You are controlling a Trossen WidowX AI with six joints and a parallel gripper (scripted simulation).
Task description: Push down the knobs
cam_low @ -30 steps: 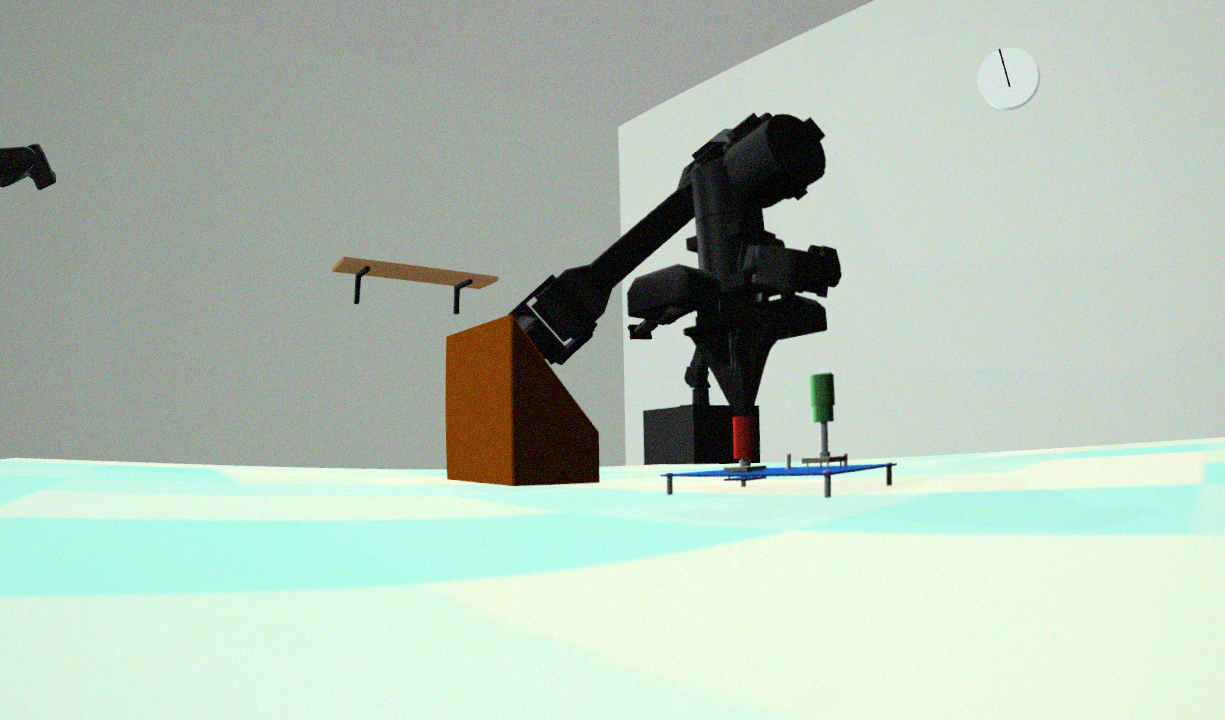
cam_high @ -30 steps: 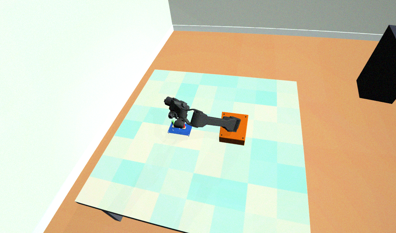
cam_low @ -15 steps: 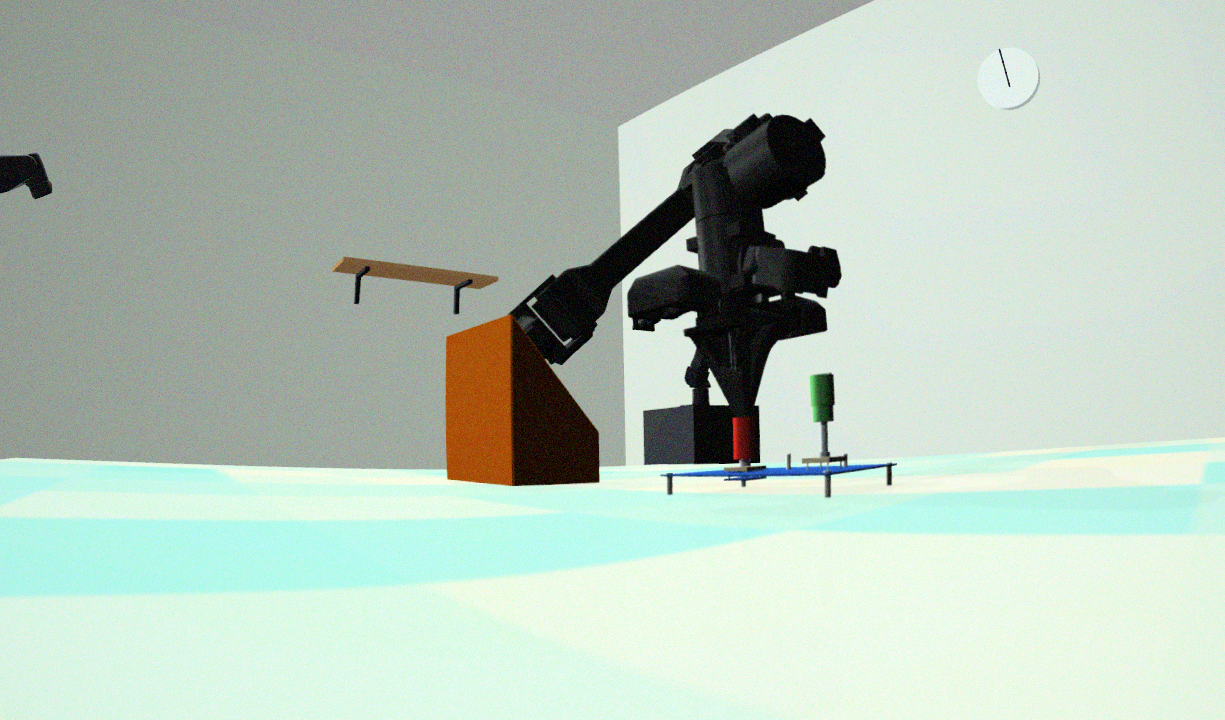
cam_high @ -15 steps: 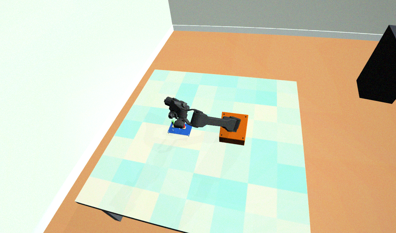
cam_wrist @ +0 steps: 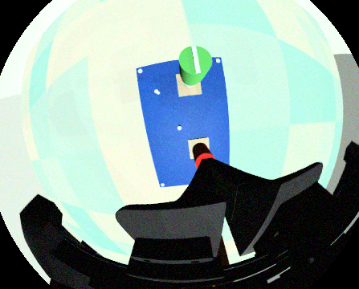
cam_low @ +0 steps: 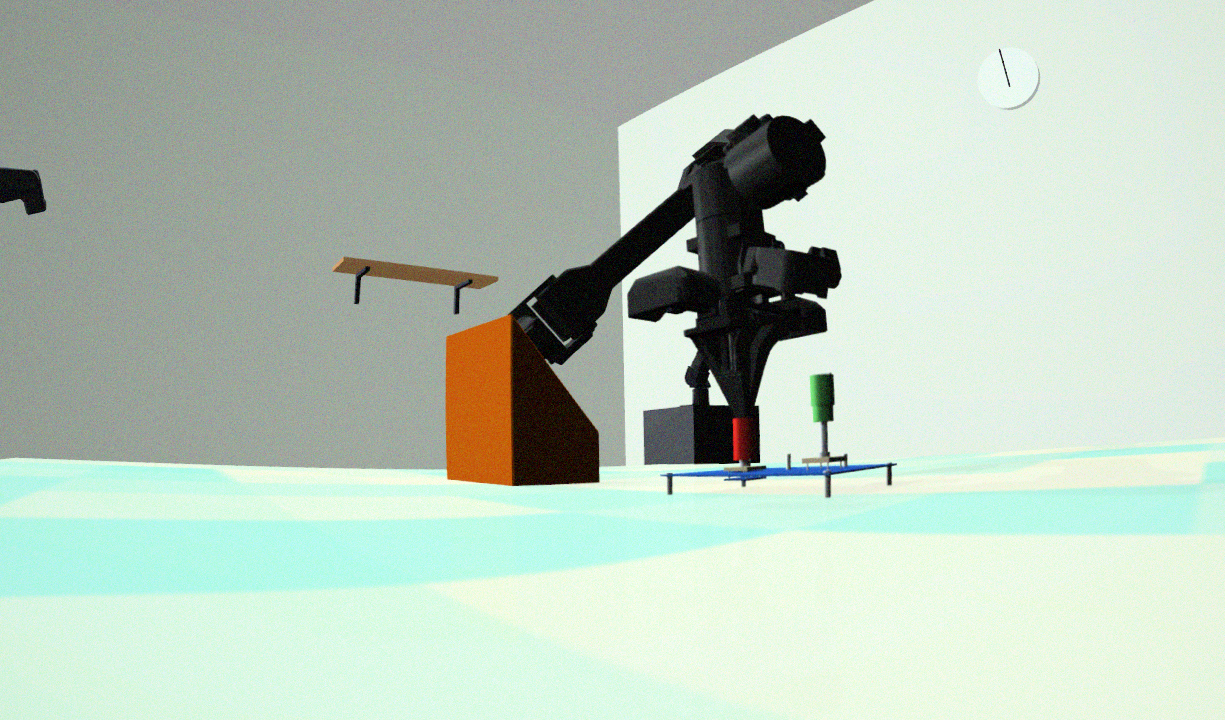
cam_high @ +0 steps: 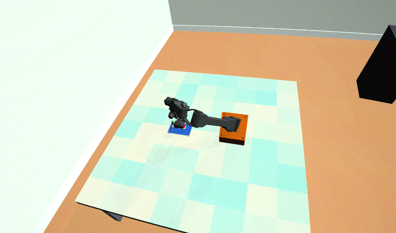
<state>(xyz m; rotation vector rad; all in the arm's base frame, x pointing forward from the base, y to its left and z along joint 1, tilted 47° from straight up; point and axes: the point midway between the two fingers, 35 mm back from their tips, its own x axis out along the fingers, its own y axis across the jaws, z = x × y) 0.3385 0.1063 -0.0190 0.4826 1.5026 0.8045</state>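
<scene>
The blue circuit board (cam_high: 178, 132) (cam_wrist: 163, 116) stands on short legs. The red knob (cam_low: 742, 438) (cam_wrist: 204, 160) is upright and low over its beige potentiometer (cam_wrist: 192, 152); in the exterior view a short stub shows below it. The green knob (cam_high: 173, 121) (cam_low: 821, 397) (cam_wrist: 195, 62) stands high on its shaft (cam_low: 824, 438), with a long bare length above its beige potentiometer (cam_wrist: 183, 91). My gripper (cam_low: 743, 414) (cam_wrist: 206, 163) is shut and empty, pointing down, its joined fingertips at the red knob's top. The arm hides most of the red knob in the top view.
Two small pale posts stand on the board, one near the middle (cam_wrist: 179, 128) and one near the green knob's side (cam_wrist: 157, 91). My arm's orange base block (cam_high: 241, 137) (cam_low: 480, 411) stands beside the board. A dark block (cam_low: 668, 436) and a wooden shelf (cam_low: 415, 271) are in the background.
</scene>
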